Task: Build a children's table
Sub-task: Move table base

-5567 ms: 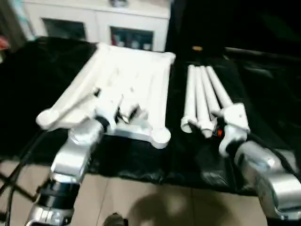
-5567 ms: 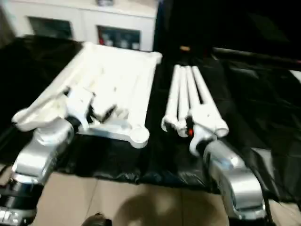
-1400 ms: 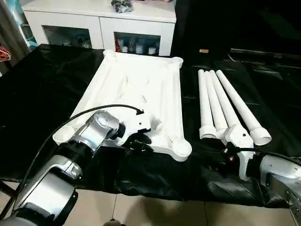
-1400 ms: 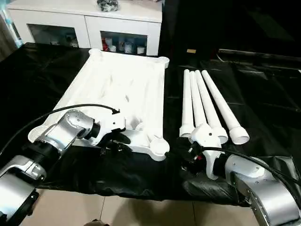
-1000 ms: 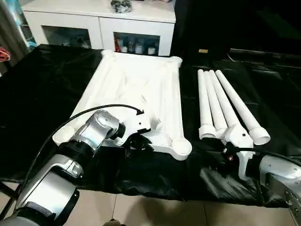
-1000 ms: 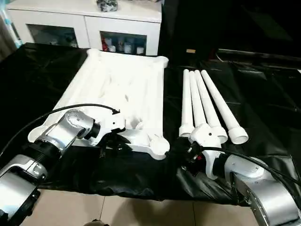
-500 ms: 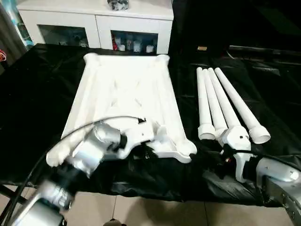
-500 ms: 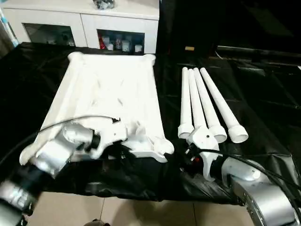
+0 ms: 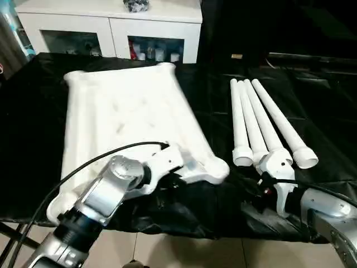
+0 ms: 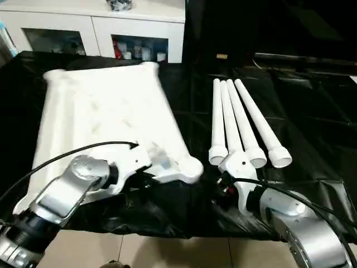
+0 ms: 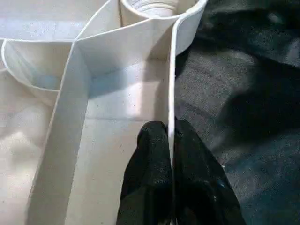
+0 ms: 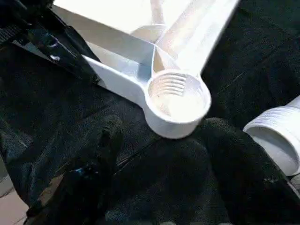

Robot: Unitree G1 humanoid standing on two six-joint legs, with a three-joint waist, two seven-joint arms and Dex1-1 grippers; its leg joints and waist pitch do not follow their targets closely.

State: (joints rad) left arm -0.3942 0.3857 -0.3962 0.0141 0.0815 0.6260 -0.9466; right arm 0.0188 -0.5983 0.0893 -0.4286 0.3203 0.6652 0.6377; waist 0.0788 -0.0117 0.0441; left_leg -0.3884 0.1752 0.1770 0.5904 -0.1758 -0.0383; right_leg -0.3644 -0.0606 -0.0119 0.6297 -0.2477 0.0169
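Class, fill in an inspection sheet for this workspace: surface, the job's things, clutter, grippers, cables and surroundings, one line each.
Surface: big table under a black sheet, wrinkled at the near edge.
Job's things: white table top lying underside up, near corner socket threaded and with no leg in it; four legs lying side by side to its right.
Clutter: nothing seen.
Grippers: left gripper pinching the table top's near rim wall; right gripper open, fingers either side of the corner socket.
Cables: black cable looping over the left arm; another along the right forearm.
Surroundings: white cabinet with glass doors behind; tiled floor below.
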